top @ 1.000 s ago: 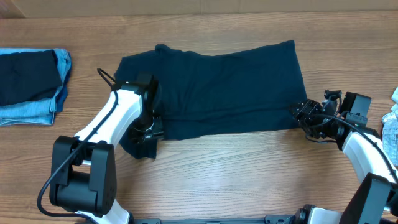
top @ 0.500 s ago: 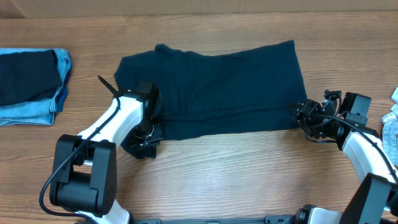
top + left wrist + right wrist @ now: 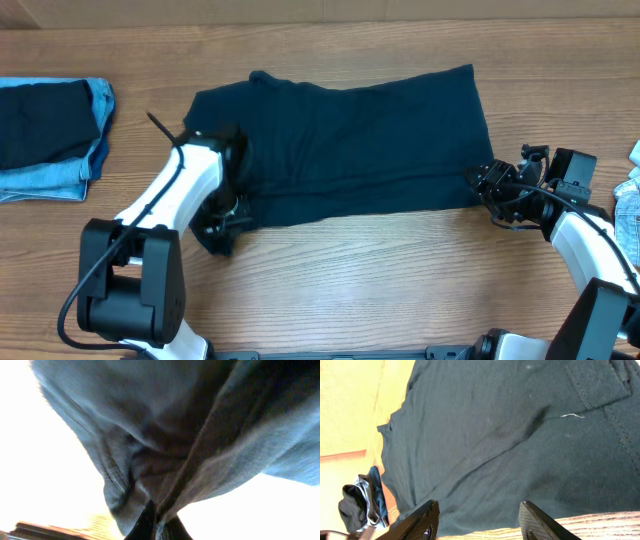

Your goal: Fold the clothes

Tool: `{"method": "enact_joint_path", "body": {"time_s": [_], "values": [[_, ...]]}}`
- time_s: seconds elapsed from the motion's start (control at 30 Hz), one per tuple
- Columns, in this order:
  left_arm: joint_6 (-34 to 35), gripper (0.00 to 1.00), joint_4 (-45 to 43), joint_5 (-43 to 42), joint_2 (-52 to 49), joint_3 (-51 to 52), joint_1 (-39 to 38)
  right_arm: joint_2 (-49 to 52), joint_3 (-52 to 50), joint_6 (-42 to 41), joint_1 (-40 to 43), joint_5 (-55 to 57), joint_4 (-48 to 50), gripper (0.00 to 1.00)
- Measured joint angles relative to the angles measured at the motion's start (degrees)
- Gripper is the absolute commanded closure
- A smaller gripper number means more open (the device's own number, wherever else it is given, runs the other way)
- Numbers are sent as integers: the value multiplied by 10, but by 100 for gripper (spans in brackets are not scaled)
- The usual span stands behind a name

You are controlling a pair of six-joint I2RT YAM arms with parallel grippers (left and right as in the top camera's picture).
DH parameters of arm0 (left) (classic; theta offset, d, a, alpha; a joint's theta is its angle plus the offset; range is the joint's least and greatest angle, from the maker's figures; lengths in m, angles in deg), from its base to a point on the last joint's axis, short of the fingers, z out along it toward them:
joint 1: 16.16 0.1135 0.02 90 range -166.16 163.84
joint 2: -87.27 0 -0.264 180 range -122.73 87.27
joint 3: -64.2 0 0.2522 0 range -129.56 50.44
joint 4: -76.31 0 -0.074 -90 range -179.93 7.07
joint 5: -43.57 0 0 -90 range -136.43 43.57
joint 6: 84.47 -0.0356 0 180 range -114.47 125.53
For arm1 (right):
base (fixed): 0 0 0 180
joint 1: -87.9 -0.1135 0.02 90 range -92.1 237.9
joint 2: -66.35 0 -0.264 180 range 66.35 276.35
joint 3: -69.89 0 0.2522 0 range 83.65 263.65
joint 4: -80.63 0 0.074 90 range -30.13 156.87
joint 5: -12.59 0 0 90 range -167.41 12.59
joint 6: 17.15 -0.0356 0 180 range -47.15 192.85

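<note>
Overhead: left pincer (image 3: 226, 224) pinches navy shirt (image 3: 350, 130) corner; right pincer (image 3: 484, 186) spread at its edge.

Shirt (image 3: 350, 140): spread mid-table (image 3: 380, 285), long side running left to right.
Pile (image 3: 45, 140): far-left table edge, well apart from the shirt; one piece lies on top of the others.
Left gripper (image 3: 222, 222): at the shirt's near-left corner, cloth between its fingers.
Right gripper (image 3: 482, 184): at the shirt's near-right corner, over the edge.
Loose cloth (image 3: 628, 205): far-right edge, right of the right gripper, cut off by the frame.
</note>
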Motion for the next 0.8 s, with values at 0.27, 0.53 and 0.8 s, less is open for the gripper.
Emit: {"method": "enact_joint_path", "body": {"time_s": [0.27,0.53,0.8], "values": [[-46,79,-39,35,0,-51,16,0,0,0,0,0,1,46],[-93,70,-113,62,0,-52,24,0,0,0,0,0,1,46],[-120,57,-131,66,0,-52,50,0,0,0,0,0,1,46]]}}
